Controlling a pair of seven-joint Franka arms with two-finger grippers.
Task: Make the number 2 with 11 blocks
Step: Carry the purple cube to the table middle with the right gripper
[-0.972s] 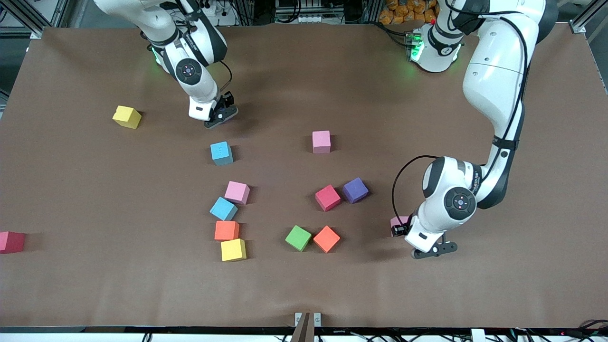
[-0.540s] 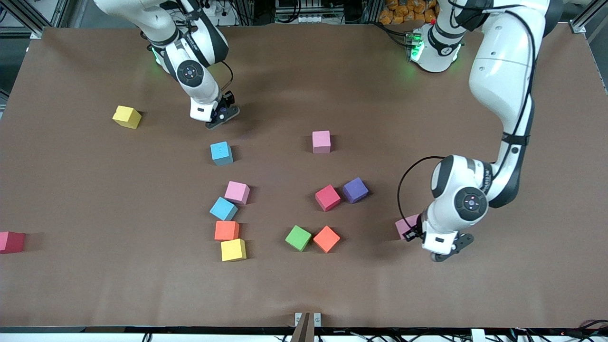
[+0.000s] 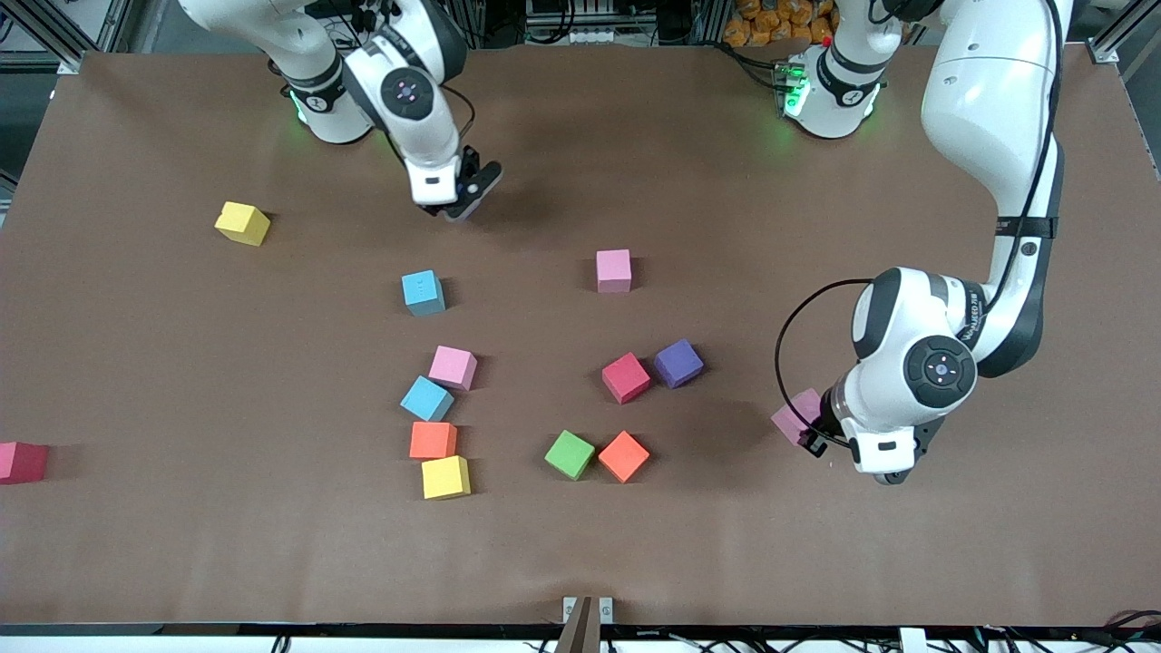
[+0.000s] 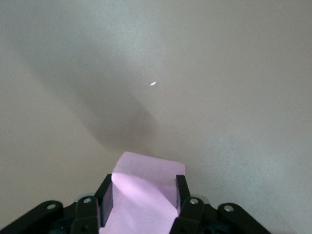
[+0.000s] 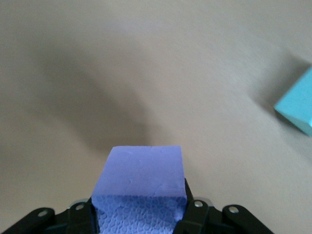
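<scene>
Both hands risen: left hand (image 4: 141,202) clamping tilted pink cube (image 4: 144,187).

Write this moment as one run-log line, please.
left gripper: shut on pink block, lifted | right gripper: shut on purple block, lifted | number 2: unformed

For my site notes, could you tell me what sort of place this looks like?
Probably a robotics lab bench: two robot arms mounted on a table covered in brown paper, aluminium framing around it, and loose coloured foam blocks laid out for practice.
</scene>
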